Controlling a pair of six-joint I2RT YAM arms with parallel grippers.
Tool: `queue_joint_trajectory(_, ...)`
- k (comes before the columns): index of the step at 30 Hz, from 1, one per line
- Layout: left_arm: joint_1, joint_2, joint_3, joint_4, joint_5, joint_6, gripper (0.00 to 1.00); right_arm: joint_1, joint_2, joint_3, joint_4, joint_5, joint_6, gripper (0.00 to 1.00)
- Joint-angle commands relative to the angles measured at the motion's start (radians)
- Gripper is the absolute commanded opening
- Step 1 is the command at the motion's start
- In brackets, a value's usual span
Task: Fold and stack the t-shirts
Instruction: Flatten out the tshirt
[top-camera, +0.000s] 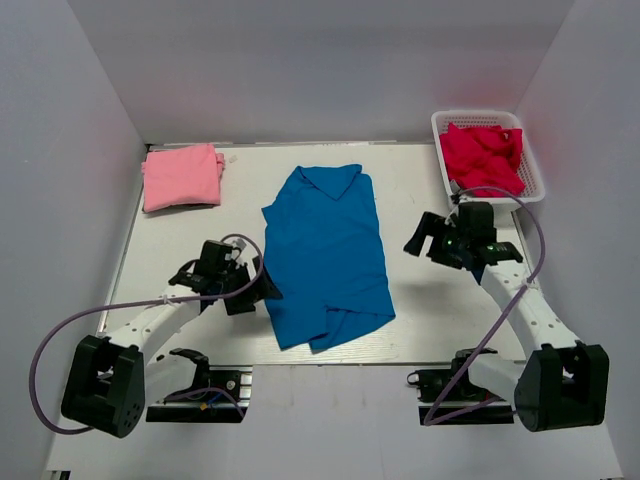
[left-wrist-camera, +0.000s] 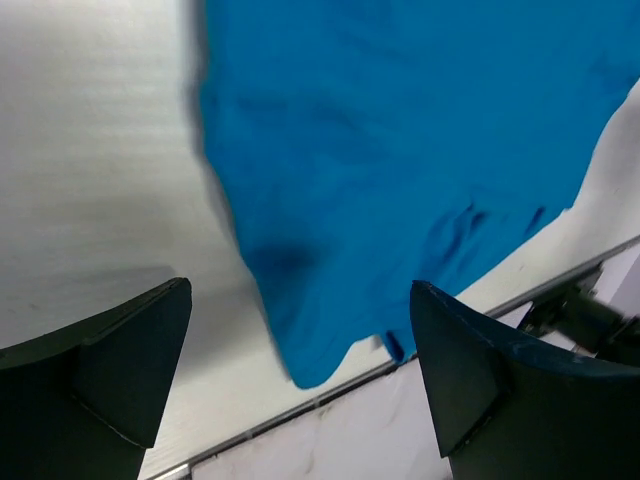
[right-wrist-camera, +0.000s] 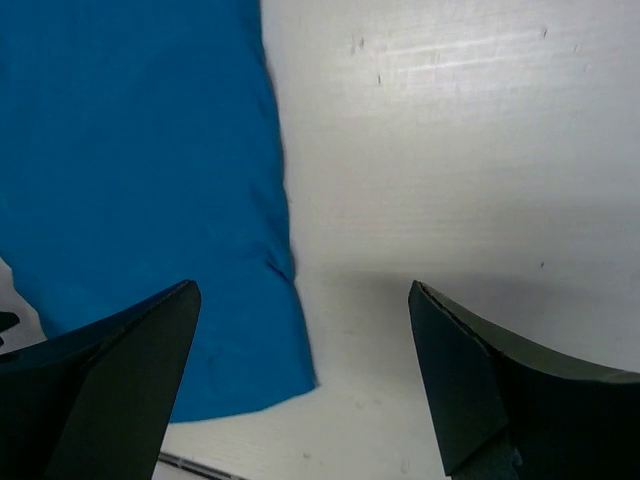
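Across the middle of the table (top-camera: 430, 310) lies the blue t-shirt (top-camera: 325, 255), stretched lengthways with its collar toward the far side and its near end rumpled, a flap of cloth doubled over close to the table's front edge; it looks narrowed, as if its sides are turned in, though the sleeves cannot be made out. At the far left corner sits the pink t-shirt (top-camera: 181, 177), folded into a neat, roughly square packet and well apart from the blue one. At the far right corner stands a white basket (top-camera: 478, 115) holding a crumpled red garment (top-camera: 482, 158).

Beside the blue shirt's left edge, near its lower half, hangs the left pincer (left-wrist-camera: 300, 300); its jaws stand wide apart with nothing between them; the left wrist view looks past them onto the shirt's near corner and the table's front rim, and the cloth there is blurred. Whether a fingertip touches the cloth cannot be told.

Over bare table to the right of the blue shirt hangs the right pincer (right-wrist-camera: 303, 290), between the shirt and the basket; its jaws are likewise spread and hold nothing; the right wrist view shows the shirt's right edge and near corner under its left finger (right-wrist-camera: 110, 370), with white table under the other.
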Motion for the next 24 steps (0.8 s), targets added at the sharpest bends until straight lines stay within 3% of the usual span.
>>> queue_joint_trajectory(1, -0.067, -0.005, -0.038, -0.028, -0.009, -0.039, 1.00, 0.064, 0.012, 0.017, -0.123, 0.042, -0.030, 0.90)
queue_joint_trajectory(3, -0.102, 0.009, -0.077, -0.008, -0.009, -0.060, 1.00, 0.087, 0.016, -0.009, -0.136, 0.039, -0.028, 0.90)
queue_joint_trajectory(5, -0.144, 0.023, -0.098, -0.008, -0.019, -0.082, 1.00, 0.138, 0.019, -0.026, -0.156, 0.025, -0.022, 0.84)
queue_joint_trajectory(9, -0.188, 0.044, -0.108, -0.065, -0.107, -0.102, 0.91, 0.219, 0.045, -0.083, -0.170, 0.005, -0.013, 0.80)
queue_joint_trajectory(17, -0.289, 0.092, -0.146, -0.035, -0.117, -0.142, 0.78, 0.341, 0.095, -0.195, -0.139, -0.053, 0.019, 0.70)
queue_joint_trajectory(23, -0.358, 0.198, -0.146, -0.062, -0.159, -0.142, 0.48, 0.404, 0.131, -0.224, -0.087, -0.046, 0.067, 0.59)
queue_joint_trajectory(24, -0.358, 0.208, -0.146, -0.062, -0.168, -0.142, 0.38, 0.414, 0.133, -0.231, -0.058, -0.009, 0.074, 0.59)
